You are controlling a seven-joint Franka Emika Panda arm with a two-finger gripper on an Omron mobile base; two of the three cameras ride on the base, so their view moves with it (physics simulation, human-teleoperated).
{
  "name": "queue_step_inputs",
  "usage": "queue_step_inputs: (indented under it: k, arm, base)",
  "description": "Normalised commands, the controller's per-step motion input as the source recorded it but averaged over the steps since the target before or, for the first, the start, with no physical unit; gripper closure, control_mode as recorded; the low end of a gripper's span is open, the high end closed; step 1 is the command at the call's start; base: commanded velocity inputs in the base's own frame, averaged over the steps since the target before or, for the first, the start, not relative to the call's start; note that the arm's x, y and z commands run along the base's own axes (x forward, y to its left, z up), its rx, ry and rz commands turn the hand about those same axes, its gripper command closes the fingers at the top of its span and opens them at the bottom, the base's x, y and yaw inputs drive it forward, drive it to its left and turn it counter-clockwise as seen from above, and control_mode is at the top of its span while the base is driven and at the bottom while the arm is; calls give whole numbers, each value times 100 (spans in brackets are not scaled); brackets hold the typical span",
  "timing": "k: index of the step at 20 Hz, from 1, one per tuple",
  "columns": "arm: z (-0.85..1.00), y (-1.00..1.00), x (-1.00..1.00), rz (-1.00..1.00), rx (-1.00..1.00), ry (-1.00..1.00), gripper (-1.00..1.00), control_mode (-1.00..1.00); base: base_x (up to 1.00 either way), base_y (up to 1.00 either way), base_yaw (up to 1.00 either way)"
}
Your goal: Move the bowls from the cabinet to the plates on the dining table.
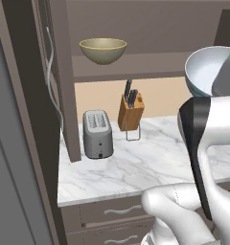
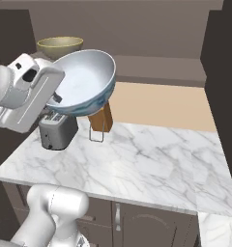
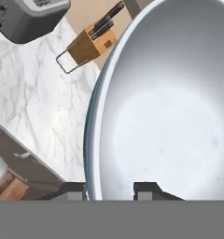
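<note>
1. The end effector (image 3: 111, 189) grasps the white bowl (image 2: 84, 82) by its rim: in the hand view one dark fingertip sits inside the bowl and the other outside the wall.
2. The white bowl is held in the air above the marble worktop (image 2: 137, 159), tilted with its opening toward the right base camera. A blue pattern shows on its outer underside.
3. The olive-tan bowl (image 1: 103, 50) stands upright on the shelf (image 1: 131, 72) of the cabinet (image 1: 64, 81), well apart from the held bowl.
4. The cabinet door with a curved silver handle (image 1: 52, 76) stands open at the left edge of the worktop.
5. Open room: the right half of the worktop is bare up to its front edge. A toaster (image 1: 97, 134) and a knife block (image 1: 131, 111) stand at its left rear.
6. Hidden: in the right base view the held bowl covers the knives and upper part of the knife block and the back edge of the toaster's top. In the left base view the arm covers part of the white bowl.
7. No readable writing or brand marks.
</note>
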Motion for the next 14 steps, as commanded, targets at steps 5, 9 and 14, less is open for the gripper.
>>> queue_step_inputs:
  k: [5,9,14]
  arm:
    - [8,33,-37,8,0,0,100,-100]
    - [7,16,-15,10,0,0,100,-100]
    - [0,9,0,11,0,0,100,-100]
  base:
    - [0,0,0]
    - [0,0,0]
    - [0,0,0]
